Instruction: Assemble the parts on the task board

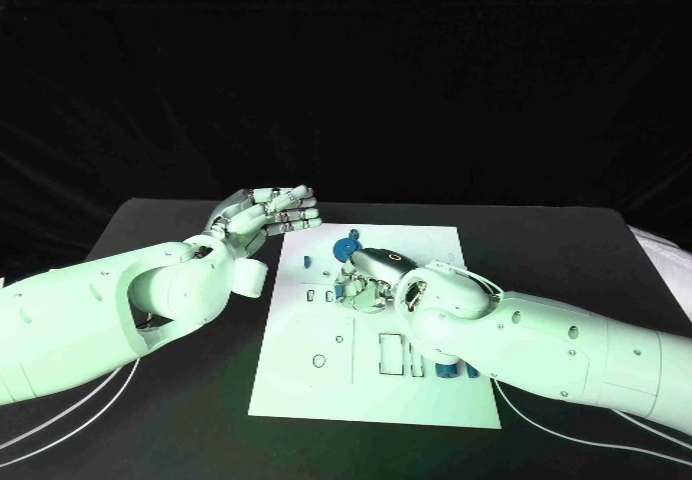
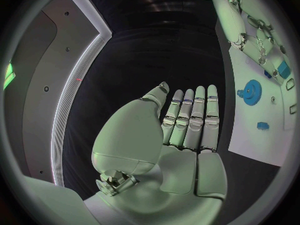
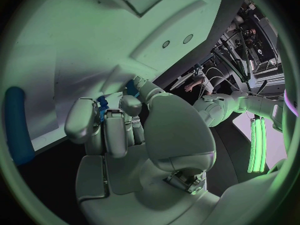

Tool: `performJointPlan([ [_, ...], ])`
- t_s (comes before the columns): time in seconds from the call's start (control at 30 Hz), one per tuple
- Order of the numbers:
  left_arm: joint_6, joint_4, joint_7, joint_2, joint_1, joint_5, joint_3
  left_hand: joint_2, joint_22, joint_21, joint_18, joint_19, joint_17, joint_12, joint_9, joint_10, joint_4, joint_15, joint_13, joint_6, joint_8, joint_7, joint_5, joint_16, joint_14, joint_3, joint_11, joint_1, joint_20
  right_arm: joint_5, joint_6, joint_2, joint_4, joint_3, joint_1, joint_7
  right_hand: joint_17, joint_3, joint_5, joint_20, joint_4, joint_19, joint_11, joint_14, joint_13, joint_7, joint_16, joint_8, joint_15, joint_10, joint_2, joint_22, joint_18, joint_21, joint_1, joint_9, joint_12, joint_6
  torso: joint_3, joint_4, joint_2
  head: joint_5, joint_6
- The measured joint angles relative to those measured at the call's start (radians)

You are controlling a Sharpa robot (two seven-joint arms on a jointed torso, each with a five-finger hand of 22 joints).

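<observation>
Listing what you have on the desk (image 1: pixel 173 400):

- Task board (image 1: pixel 378 400): white plate lying flat at the middle of the black desk, with dark outlined slots on its near half.
- Blue gear (image 1: pixel 346 247): round toothed part on the board's far half, just beyond the right robot hand; you also see it in the left wrist view (image 2: pixel 252 92).
- Small blue part (image 2: pixel 263 126): a little piece on the board near the gear, apart from it.
- Blue pieces (image 1: pixel 453 370): standing at the board's near right side, partly hidden by the right forearm.
- Left robot hand (image 1: pixel 267 213): held just off the board's far left corner, palm flat, fingers straight and side by side, holding nothing, touching nothing you can see.
- Right robot hand (image 1: pixel 378 278): over the board's middle, fingers curled downward. In the right wrist view a blue bit (image 3: pixel 102 106) shows between its fingers, but you cannot tell whether it is gripped.
</observation>
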State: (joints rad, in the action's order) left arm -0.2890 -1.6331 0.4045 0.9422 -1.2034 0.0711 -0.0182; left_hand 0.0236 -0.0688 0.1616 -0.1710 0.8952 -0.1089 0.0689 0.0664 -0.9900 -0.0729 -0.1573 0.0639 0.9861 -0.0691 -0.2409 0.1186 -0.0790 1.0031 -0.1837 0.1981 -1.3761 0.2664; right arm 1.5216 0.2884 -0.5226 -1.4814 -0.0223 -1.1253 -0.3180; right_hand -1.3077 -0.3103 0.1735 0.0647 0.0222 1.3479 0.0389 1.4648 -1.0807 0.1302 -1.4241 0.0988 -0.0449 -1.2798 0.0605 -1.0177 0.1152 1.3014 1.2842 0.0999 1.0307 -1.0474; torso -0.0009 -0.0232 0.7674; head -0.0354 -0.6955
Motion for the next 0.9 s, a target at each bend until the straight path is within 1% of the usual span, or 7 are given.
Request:
performJointPlan([
  [0.2,0.000,0.001,0.000,0.000,0.000,0.000,0.000,0.000,0.000,0.000,0.000,0.000,0.000,0.000,0.000,0.000,0.000,0.000,0.000,0.000,0.000,0.000,0.000,0.000,0.000,0.000,0.000,0.000,0.000,0.003,0.006,-0.001,-0.002,-0.002,0.002,-0.004,0.000,0.032,0.009,0.004,0.012,-0.004,0.013,0.002,0.069,0.011,0.010,-0.027,0.010,0.052,0.029,0.006,0.000,-0.004,-0.029,-0.016,-0.079,0.051,-0.0006,-0.0002,0.000,0.001,-0.001],
  [0.37,0.000,0.001,0.000,0.000,0.000,0.000,0.000,0.000,0.000,0.000,0.000,0.000,0.000,0.000,0.000,0.000,0.000,0.000,0.000,0.000,0.000,0.000,0.000,0.000,0.000,0.000,0.000,0.000,0.000,0.003,0.032,-0.003,-0.008,-0.005,0.008,-0.004,0.006,0.061,0.009,0.011,0.028,-0.011,0.016,0.000,0.103,0.018,0.019,-0.029,0.015,0.073,0.043,0.011,0.000,-0.009,-0.043,-0.022,-0.114,0.085,-0.0006,-0.0002,0.000,0.001,-0.001],
  [0.53,0.001,0.003,-0.001,0.000,0.000,0.000,0.000,0.000,-0.001,0.001,0.000,0.000,0.001,0.000,0.000,-0.001,0.002,0.004,0.000,0.000,0.000,0.000,0.000,-0.009,0.008,-0.002,-0.001,0.000,0.000,-0.002,0.087,-0.015,-0.027,-0.006,0.016,-0.003,0.015,0.083,0.011,0.014,0.039,-0.014,0.021,0.004,0.121,0.019,0.025,-0.030,0.018,0.093,0.050,0.020,0.000,-0.015,-0.050,-0.029,-0.131,0.099,-0.0005,-0.0002,0.000,0.001,0.000],
  [0.67,0.001,0.004,-0.002,0.000,0.000,0.000,0.001,-0.004,-0.008,0.019,0.000,0.028,-0.001,0.000,0.000,-0.004,0.003,0.014,0.000,0.000,0.000,0.000,0.000,-0.034,0.044,-0.009,-0.004,0.004,-0.013,-0.009,0.144,-0.034,-0.059,-0.001,0.024,0.008,0.015,0.103,0.016,0.014,0.044,-0.014,0.025,0.000,0.132,0.022,0.025,-0.030,0.022,0.104,0.051,0.024,0.000,-0.015,-0.049,-0.029,-0.138,0.114,0.0004,-0.0008,0.000,0.000,0.000],
  [0.73,0.001,0.006,-0.004,0.000,0.001,0.000,0.001,-0.007,-0.018,0.046,0.000,0.070,-0.016,0.000,0.000,-0.008,0.004,0.028,0.000,0.004,0.000,0.004,0.000,-0.068,0.099,-0.010,-0.012,0.007,-0.029,-0.014,0.169,-0.047,-0.077,0.004,0.025,0.018,0.015,0.108,0.020,0.014,0.047,-0.014,0.025,0.000,0.132,0.025,0.029,-0.030,0.022,0.104,0.057,0.024,0.000,-0.015,-0.043,-0.030,-0.138,0.117,0.0006,-0.0007,0.000,-0.001,0.000],
  [0.8,0.000,0.009,-0.008,0.000,0.001,-0.001,0.001,-0.007,-0.037,0.091,0.000,0.139,-0.044,0.010,0.001,-0.029,0.007,0.054,0.005,0.011,0.000,0.012,0.000,-0.126,0.191,-0.013,-0.031,0.007,-0.061,-0.024,0.196,-0.068,-0.100,0.012,0.026,0.037,0.015,0.112,0.022,0.014,0.045,-0.014,0.025,0.000,0.132,0.025,0.029,-0.030,0.022,0.104,0.057,0.024,0.000,-0.015,-0.043,-0.030,-0.138,0.117,0.0011,-0.0002,0.000,-0.002,0.001],
  [0.9,-0.008,0.012,-0.023,0.000,0.001,-0.011,0.002,-0.014,-0.089,0.201,0.000,0.290,-0.129,0.066,0.005,-0.138,0.005,0.116,0.026,0.039,-0.011,0.050,0.000,-0.281,0.381,-0.021,-0.076,0.014,-0.115,-0.056,0.229,-0.112,-0.135,0.021,0.017,0.096,0.020,0.112,0.032,0.016,0.045,-0.016,0.025,0.000,0.129,0.027,0.033,-0.030,0.022,0.104,0.052,0.024,0.000,-0.015,-0.030,-0.030,-0.134,0.130,0.0012,0.0011,-0.002,-0.003,0.002],
])
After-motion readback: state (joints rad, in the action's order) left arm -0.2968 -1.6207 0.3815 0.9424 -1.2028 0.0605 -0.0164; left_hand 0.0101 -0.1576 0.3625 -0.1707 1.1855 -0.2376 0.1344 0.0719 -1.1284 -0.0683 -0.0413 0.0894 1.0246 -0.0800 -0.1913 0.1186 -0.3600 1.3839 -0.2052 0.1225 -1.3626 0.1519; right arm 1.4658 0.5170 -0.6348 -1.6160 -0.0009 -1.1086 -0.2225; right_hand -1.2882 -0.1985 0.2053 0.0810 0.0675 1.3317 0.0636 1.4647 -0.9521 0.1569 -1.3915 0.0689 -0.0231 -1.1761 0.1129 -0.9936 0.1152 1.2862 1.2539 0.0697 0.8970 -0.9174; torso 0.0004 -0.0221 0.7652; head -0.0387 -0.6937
